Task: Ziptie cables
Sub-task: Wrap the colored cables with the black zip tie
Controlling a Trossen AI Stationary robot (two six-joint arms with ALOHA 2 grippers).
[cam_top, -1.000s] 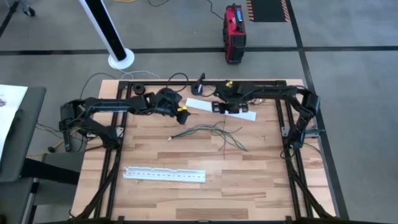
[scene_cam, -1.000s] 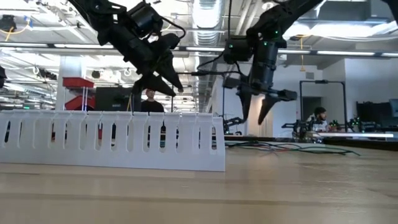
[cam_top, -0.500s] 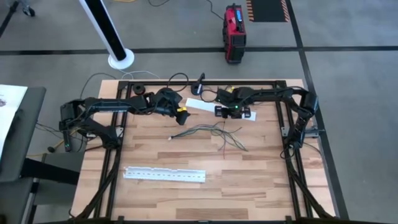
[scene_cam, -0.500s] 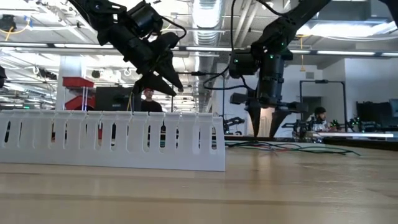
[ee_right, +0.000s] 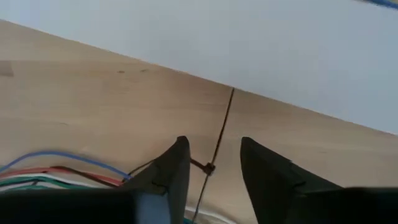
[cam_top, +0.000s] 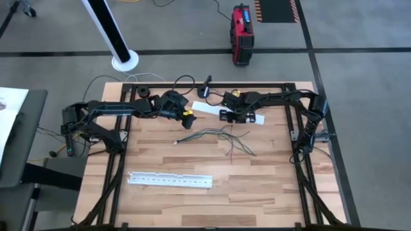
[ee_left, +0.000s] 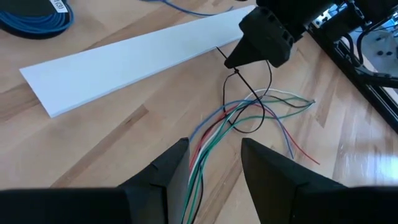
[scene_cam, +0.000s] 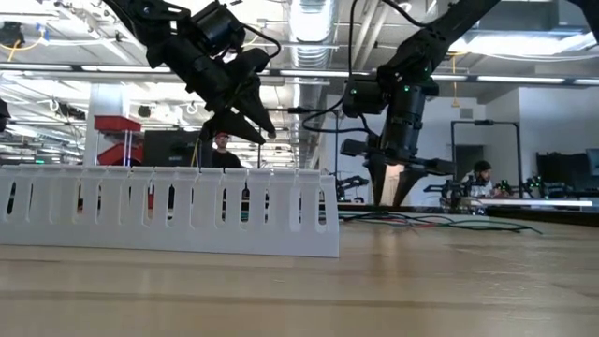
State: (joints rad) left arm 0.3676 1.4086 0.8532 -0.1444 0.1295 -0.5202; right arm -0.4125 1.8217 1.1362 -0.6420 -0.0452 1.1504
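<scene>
Cables (cam_top: 218, 136) loose mid-desk, near the far edge; thin black tie (ee_right: 217, 140) looped, not cinched. Right end effector (ee_right: 211, 171) parted astride its tail. Left end effector (ee_left: 214, 163) parted above. Next, probably: grip, pull tight.

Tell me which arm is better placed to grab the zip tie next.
The right one, probably. Its claw hangs open just above the black zip tie looped at the cables, the tie lying between its fingers. The left claw hovers higher, off to the side.
</scene>
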